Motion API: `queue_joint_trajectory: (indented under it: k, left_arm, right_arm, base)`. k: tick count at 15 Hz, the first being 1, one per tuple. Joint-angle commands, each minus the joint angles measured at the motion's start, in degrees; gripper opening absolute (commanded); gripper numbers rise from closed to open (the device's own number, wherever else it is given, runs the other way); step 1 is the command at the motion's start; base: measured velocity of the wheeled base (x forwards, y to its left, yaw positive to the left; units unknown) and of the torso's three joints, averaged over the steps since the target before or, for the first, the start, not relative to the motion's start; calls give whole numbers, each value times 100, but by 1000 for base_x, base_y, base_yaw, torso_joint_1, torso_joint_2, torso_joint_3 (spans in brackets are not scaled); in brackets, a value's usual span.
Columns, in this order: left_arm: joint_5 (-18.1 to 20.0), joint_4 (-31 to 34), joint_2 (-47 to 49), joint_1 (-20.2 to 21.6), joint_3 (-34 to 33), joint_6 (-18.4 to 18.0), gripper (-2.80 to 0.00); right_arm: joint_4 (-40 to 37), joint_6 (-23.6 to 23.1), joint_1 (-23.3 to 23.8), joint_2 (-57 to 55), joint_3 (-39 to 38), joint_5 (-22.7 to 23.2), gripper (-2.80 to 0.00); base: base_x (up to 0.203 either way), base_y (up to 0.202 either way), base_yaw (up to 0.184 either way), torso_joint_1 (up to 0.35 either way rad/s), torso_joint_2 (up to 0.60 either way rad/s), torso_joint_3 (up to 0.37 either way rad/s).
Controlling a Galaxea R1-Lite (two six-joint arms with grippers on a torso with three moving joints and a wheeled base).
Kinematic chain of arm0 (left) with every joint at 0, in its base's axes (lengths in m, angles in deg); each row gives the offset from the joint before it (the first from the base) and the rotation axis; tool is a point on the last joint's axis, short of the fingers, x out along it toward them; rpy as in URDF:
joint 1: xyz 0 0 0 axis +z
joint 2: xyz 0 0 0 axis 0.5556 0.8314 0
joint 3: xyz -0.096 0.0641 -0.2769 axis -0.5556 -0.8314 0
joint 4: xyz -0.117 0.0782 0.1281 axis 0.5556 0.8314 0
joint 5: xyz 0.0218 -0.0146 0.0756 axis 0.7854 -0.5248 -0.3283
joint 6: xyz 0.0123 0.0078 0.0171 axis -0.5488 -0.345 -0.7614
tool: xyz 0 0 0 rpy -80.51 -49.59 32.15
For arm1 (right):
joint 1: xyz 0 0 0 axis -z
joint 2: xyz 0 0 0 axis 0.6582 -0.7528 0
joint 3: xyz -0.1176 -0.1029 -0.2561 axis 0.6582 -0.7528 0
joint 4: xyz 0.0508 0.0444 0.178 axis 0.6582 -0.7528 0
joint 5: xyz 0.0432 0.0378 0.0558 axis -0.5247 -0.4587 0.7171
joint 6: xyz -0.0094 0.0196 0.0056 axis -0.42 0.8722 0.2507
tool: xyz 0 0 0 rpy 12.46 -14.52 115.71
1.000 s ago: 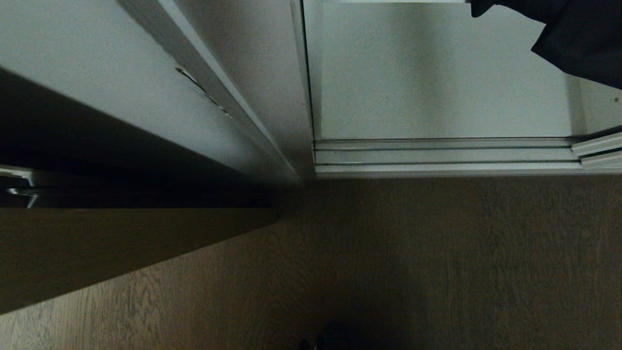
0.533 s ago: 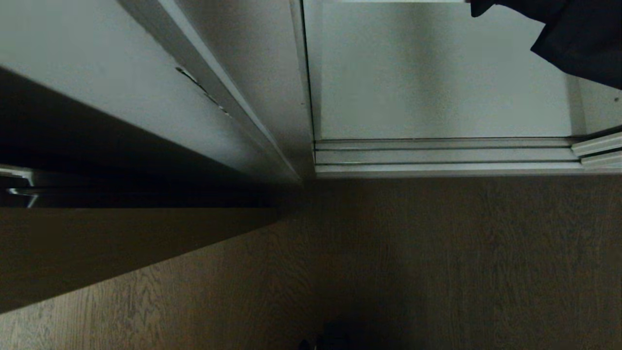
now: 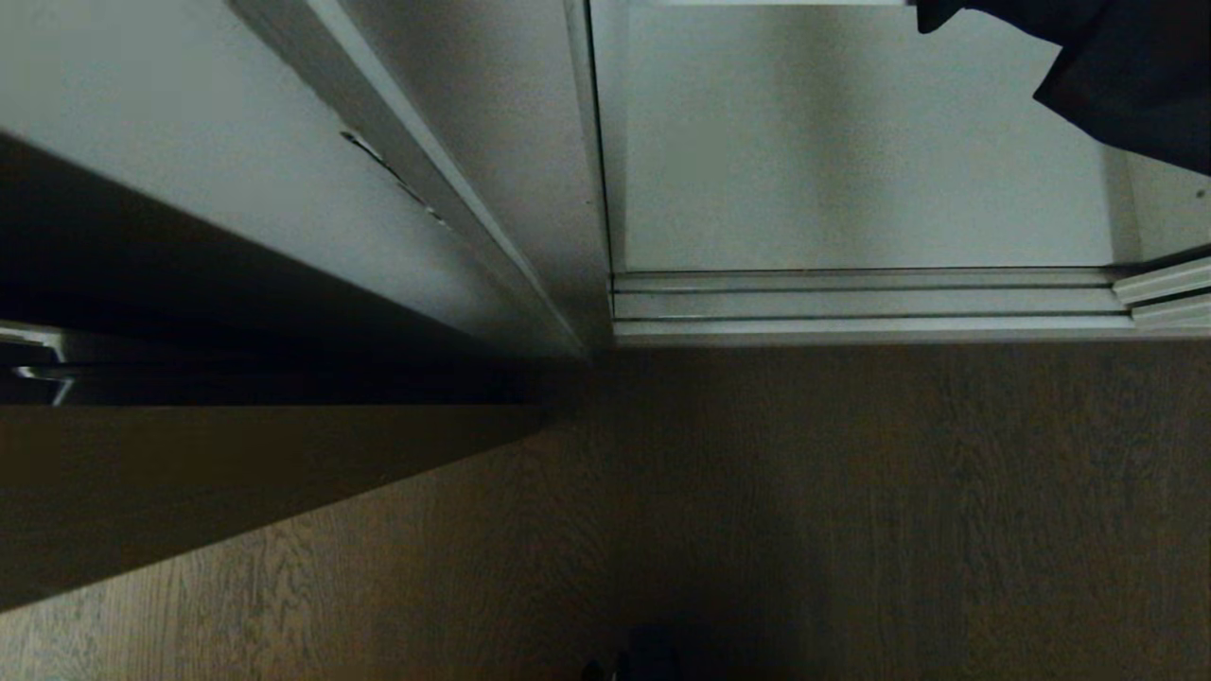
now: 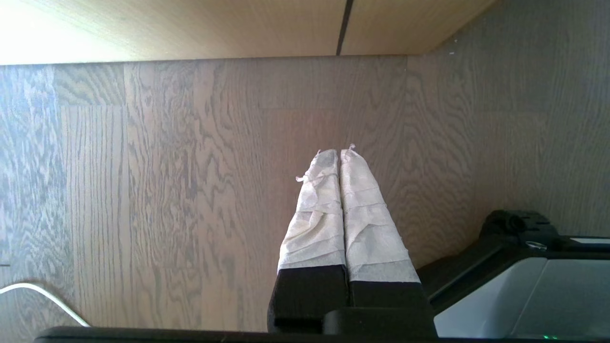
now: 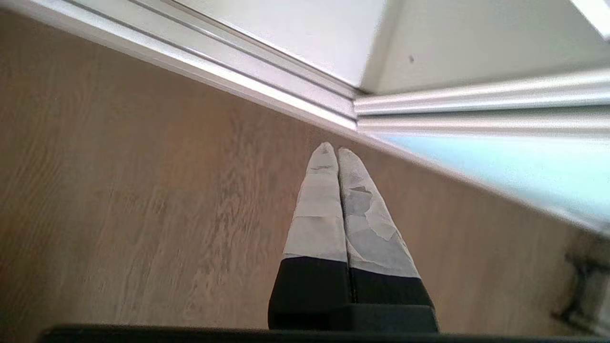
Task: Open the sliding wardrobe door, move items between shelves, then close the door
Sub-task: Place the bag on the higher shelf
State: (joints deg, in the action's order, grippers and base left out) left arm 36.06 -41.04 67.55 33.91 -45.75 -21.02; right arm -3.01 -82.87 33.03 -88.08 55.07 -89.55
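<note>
The wardrobe compartment stands open in the head view, showing its white bottom board (image 3: pixel 851 161) behind the floor tracks (image 3: pixel 851 305). A black fabric item (image 3: pixel 1135 66) hangs into the compartment's upper right corner. Only the bottom frame end of the sliding wardrobe door (image 3: pixel 1168 284) shows at the far right. In the right wrist view its pale aqua glass (image 5: pixel 519 166) lies just beyond my right gripper (image 5: pixel 332 150), which is shut and empty over the wood floor near the track (image 5: pixel 267 97). My left gripper (image 4: pixel 336 153) is shut and empty, parked over the floor. Neither arm shows in the head view.
A white wardrobe side panel (image 3: pixel 236 161) and a tan wood panel (image 3: pixel 189 482) stand at the left. Wood floor (image 3: pixel 851 511) fills the foreground. My own base (image 4: pixel 524 276) sits beside the left gripper, and a white cable (image 4: pixel 43 295) lies on the floor.
</note>
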Motion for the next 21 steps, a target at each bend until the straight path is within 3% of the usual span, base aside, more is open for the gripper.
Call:
queue_joint_trajectory:
  k: [1,2,3,4,7,9,11,14,16,21]
  left_arm:
    - [-4,2,-1,2,2,0,-280]
    - [-4,1,-1,2,2,0,-280]
    - [-4,1,-1,2,2,0,-280]
    - [-4,1,-1,2,2,0,-280]
    - [-4,10,-1,2,2,0,-280]
    - [-4,1,-1,2,2,0,-280]
    - [-4,7,-1,2,2,0,-280]
    - [-4,9,-1,2,2,0,-280]
    - [-4,1,-1,2,2,0,-280]
    - [-4,1,-1,2,2,0,-280]
  right_arm:
    - [27,-143,-4,-331,186,109,-280]
    - [13,-169,-4,-448,364,181,-280]
    - [-3,-184,-4,-542,467,312,0]
    - [-4,-188,-4,-543,469,317,0]
    - [16,-463,29,-833,706,1035,0]
    - [54,-1321,163,-931,888,1826,0]
    - [141,-2072,261,-1027,1245,2326,0]
    - [241,-2929,439,-1179,1747,2571,0]
    - [770,-3403,572,-1365,1816,2689,0]
    - [2397,-3586,796,-2116,1145,2986,0]
  base:
    - [0,0,0,0,0,0]
    - [0,0,0,0,0,0]
    - [0,0,0,0,0,0]
    - [0,0,0,0,0,0]
    - [0,0,0,0,0,0]
    - [0,0,0,0,0,0]
    - [0,0,0,0,0,0]
    - [0,0,0,0,0,0]
    - [0,0,0,0,0,0]
    - [0,0,0,0,0,0]
